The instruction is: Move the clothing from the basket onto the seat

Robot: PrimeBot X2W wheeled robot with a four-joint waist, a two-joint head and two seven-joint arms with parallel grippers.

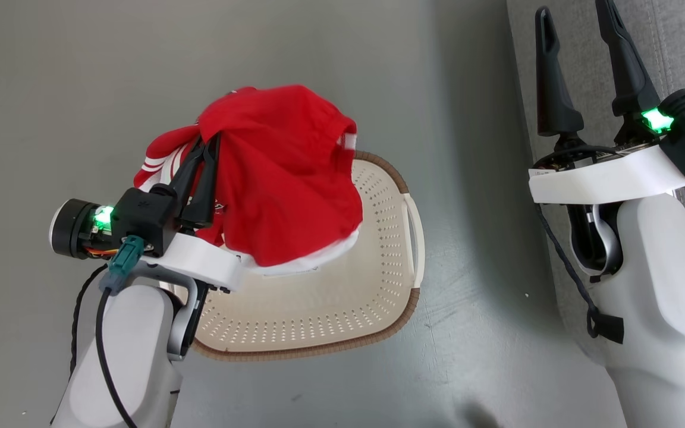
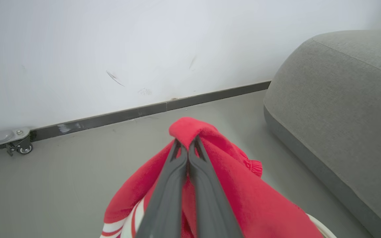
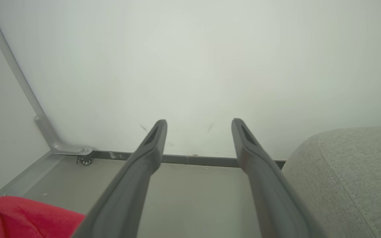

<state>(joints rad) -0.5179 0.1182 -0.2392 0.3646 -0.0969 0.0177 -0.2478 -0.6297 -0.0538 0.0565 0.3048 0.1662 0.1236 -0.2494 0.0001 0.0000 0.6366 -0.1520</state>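
Observation:
A red jersey, the clothing (image 1: 283, 172), hangs lifted above the basket (image 1: 378, 279), bunched and draped over my left gripper (image 1: 209, 145), which is shut on it. In the left wrist view the two closed fingers (image 2: 177, 185) pinch a red fold of clothing (image 2: 190, 130) at their tips. The cream basket with its brown rim sits on the floor below, its visible inside bare. The grey seat (image 1: 681, 41) lies at the right edge. My right gripper (image 1: 574, 24) is held over the seat's edge, open and holding nothing, as its spread fingers (image 3: 147, 148) show.
Grey floor (image 1: 110, 71) surrounds the basket. A white wall with a dark baseboard (image 2: 150, 110) runs behind, with a small caster and metal frame (image 2: 18, 147) at its left. The seat's rounded side (image 2: 326, 109) rises to the right of the lifted garment.

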